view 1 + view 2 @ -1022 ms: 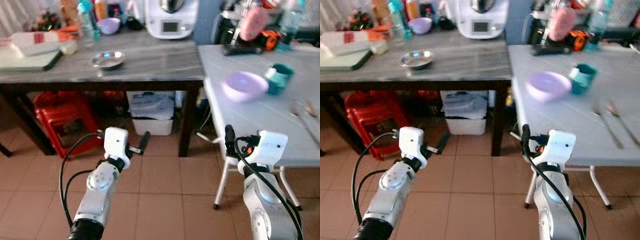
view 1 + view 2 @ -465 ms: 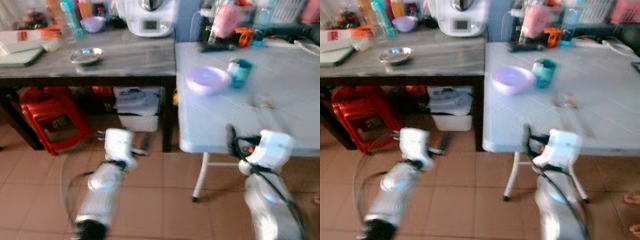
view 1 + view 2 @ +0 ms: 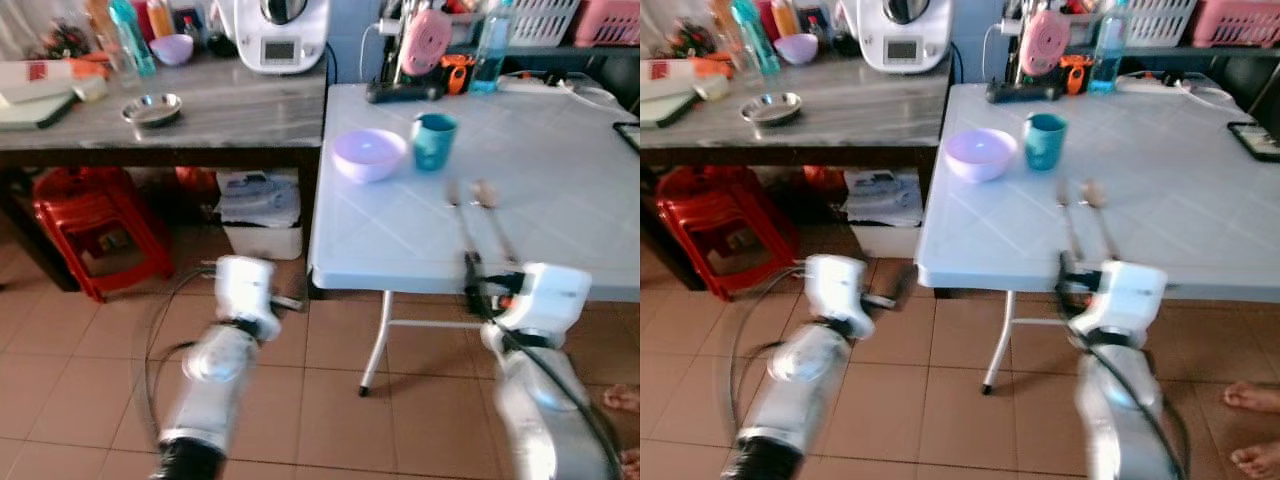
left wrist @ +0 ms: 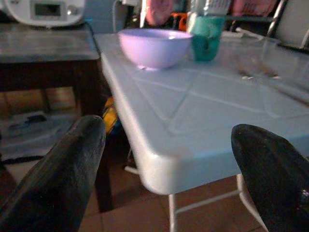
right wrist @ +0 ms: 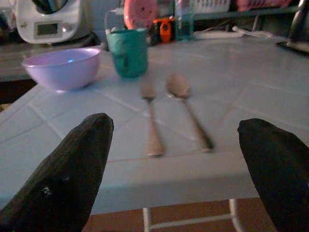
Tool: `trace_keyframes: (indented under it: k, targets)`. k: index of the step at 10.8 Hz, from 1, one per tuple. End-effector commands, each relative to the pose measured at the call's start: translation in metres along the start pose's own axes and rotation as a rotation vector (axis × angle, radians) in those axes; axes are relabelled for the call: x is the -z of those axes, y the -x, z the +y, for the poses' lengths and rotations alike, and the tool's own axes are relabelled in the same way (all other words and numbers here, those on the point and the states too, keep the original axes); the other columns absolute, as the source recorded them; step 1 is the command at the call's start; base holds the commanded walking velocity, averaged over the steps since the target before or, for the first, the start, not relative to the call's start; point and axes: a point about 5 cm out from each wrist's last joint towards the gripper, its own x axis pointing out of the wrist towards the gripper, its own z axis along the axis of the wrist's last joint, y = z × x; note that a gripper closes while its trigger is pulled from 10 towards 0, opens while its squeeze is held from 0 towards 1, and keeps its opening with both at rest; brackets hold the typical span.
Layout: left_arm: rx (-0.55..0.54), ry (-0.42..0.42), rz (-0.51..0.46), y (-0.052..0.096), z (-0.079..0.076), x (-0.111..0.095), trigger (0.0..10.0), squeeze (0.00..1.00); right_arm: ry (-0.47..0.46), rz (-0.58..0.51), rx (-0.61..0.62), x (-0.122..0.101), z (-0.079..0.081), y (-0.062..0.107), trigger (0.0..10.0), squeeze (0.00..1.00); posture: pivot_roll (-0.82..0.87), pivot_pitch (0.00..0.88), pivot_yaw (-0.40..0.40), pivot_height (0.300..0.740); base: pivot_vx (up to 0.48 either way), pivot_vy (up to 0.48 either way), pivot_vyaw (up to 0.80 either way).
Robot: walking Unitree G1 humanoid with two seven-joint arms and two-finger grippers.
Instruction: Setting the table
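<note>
The whole view has swung toward the white bench (image 3: 560,150) since a second ago — the camera has turned with the robot, and the bowl, cup and cutlery lie as they did. Both arms are still held low in front of the body, over the tiled floor (image 3: 90,360).

The right claw (image 3: 470,272) sits just at the near edge of the white bench, its fingers (image 5: 72,169) spread wide and holding nothing. Straight beyond it lie a fork (image 5: 150,116) and a spoon (image 5: 186,104), side by side and close together, handles toward the robot. Behind them stands a teal cup (image 3: 433,141), upright, with a lilac bowl (image 3: 369,154) just beside it on the robot's left.

The left claw (image 3: 290,300) hangs off the bench's near left corner, a little above the level of its top — its fingers (image 4: 63,179) also wide apart and empty.

To the left a dark grey bench (image 3: 240,105) butts against the white one, carrying a steel dish (image 3: 152,108) and a white kitchen machine (image 3: 275,30). A red stool (image 3: 95,225) stands beneath it.
</note>
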Motion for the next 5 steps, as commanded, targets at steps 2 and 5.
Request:
trace_keyframes:
  k: [2, 5]
  targets:
    - [-0.012, -0.019, -0.014, 0.0027, 0.0133, -0.0045, 10.0, 0.0, 0.0, -0.007, -0.028, -0.0013, 0.0085, -0.0014, 10.0, 0.0, -0.06, 0.054, 0.032, 0.74, 0.0, 0.0, 0.39]
    - [0.029, 0.022, -0.021, 0.0013, 0.0105, -0.0071, 10.0, 0.0, -0.006, -0.009, -0.026, -0.001, 0.0091, -0.0011, 10.0, 0.0, -0.05, 0.049, 0.035, 0.74, 0.0, 0.0, 0.41]
